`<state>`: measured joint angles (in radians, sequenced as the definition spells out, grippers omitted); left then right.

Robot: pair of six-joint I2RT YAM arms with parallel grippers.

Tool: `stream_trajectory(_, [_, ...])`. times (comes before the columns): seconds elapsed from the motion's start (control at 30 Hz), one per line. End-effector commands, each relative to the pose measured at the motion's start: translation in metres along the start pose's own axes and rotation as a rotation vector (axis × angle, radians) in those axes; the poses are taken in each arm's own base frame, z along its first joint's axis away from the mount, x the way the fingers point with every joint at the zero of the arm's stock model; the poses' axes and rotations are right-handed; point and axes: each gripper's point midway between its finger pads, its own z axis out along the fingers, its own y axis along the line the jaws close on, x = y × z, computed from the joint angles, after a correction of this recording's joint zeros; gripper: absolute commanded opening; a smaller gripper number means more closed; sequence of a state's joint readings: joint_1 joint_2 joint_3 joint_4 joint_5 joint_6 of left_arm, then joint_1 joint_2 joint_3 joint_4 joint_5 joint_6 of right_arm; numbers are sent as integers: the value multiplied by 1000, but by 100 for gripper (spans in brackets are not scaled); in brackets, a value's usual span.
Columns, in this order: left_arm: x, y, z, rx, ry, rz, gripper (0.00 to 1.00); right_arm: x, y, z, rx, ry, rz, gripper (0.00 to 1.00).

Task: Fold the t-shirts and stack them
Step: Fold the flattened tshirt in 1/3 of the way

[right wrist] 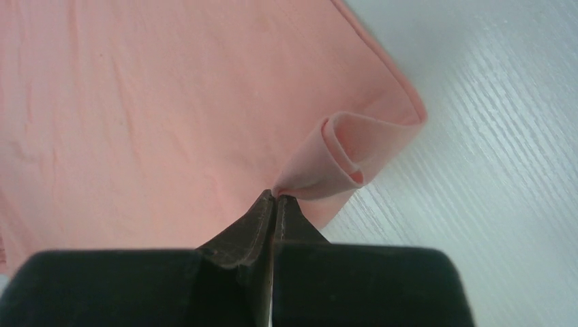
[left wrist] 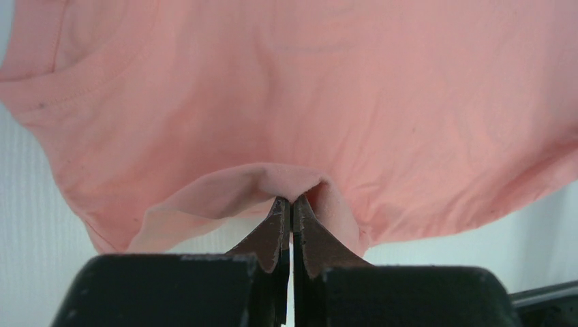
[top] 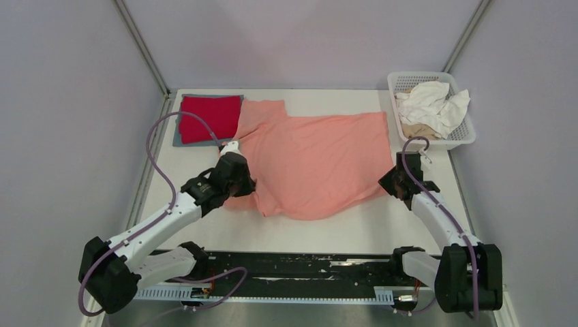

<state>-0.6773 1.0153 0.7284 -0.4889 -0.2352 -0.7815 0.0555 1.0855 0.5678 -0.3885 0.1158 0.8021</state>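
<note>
Salmon-pink t-shirt [top: 313, 160], edges pinched in both jaws

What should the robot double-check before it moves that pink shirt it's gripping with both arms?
1. Left gripper has a hold: ok, shut on a fold of the salmon-pink t-shirt.
2. Right gripper has a hold: ok, shut on the shirt's rolled edge.
3. Shirt lies flat: not ok, it is wrinkled and bunched near the left gripper.
4. Shirt clear of the folded red t-shirt: cannot tell, their edges meet.
5. Stack is tidy: ok, the red t-shirt lies folded on the grey-blue t-shirt.
</note>
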Motion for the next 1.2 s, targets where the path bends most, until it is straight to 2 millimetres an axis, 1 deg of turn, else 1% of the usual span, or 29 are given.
stream_trajectory(0.0, [-36,-1,4,-16,-43,-44,0,-30,32,0,-65,-58,-9,0])
stream_trajectory(0.03, [-39,3,8,-33,-38,-54,0,-33,35,1,-66,-59,-9,0])
stream_trajectory(0.07, [-45,1,9,-31,-48,-55,0,-36,40,2,-69,-62,-10,0])
stream_trajectory(0.1, [-47,4,14,-43,-40,-58,0,-39,42,4,-69,-62,-15,0])
stream_trajectory(0.2, [-63,3,19,-48,-49,-58,0,-44,44,10,-50,-65,-40,0])
stream_trajectory(0.3, [-73,13,28,-106,-53,-71,0,-51,48,13,-42,-80,-49,0])
stream_trajectory(0.33, [-82,17,32,-120,-60,-85,0,-57,52,16,-40,-91,-56,0])
stream_trajectory(0.37, [-84,21,35,-133,-59,-94,0,-59,53,17,-35,-96,-58,0])
stream_trajectory(0.53, [-99,35,41,-189,-75,-111,0,-69,58,25,-19,-114,-66,0])
stream_trajectory(0.63, [-104,43,47,-209,-73,-119,0,-75,60,29,-6,-128,-69,0])
stream_trajectory(0.73, [-111,42,53,-204,-78,-117,0,-76,63,33,-6,-124,-72,0])
stream_trajectory(0.77, [-110,43,57,-206,-70,-116,0,-76,64,35,-6,-123,-75,0])
stream_trajectory(0.8, [-114,43,58,-205,-75,-120,0,-77,64,38,-3,-121,-76,0])
stream_trajectory(0.83, [-113,44,62,-213,-66,-120,0,-77,64,40,-1,-119,-77,0])
stream_trajectory(0.87, [-118,44,63,-216,-71,-123,0,-78,66,42,-3,-119,-77,0])
stream_trajectory(0.93, [-120,47,68,-239,-67,-125,0,-79,69,45,-11,-119,-83,0])
stream_trajectory(1.07, [-119,61,78,-300,-50,-134,0,-81,71,51,-11,-124,-86,0])
stream_trajectory(1.17, [-119,66,83,-320,-41,-144,0,-82,69,55,6,-131,-82,0])
